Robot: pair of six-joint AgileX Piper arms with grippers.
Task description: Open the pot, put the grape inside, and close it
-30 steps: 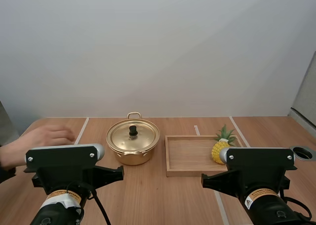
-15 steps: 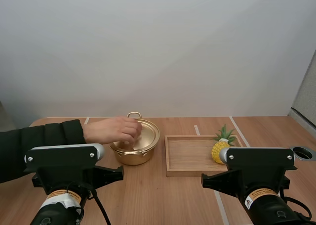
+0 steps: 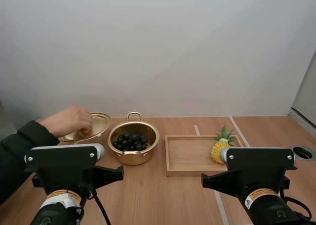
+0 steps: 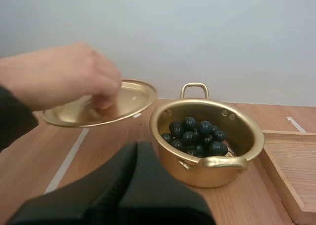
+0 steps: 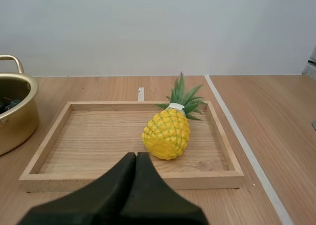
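Left tool [image 4: 137, 147]: clenched on nothing, closed to 1 dark wedge; low, short of the pot [image 4: 217, 173]
Right tool [image 5: 136, 157]: clenched empty too; pointed at the wooden tray [image 5: 131, 178], where a pineapple [image 5: 167, 133] lies
Grapes [image 3: 130, 141]: already inside the open pot; 1 dark bunch against the gold wall
Lid [image 3: 98, 122]: held tilted by a person's hand [image 3: 69, 122] above the surface [image 3: 163, 200], just left of the pot, clear of its rim
Step in hand: closing, I judge; bring the lid level over the rim, centre it, lower gently so it seats; keep both tools back while the hand works
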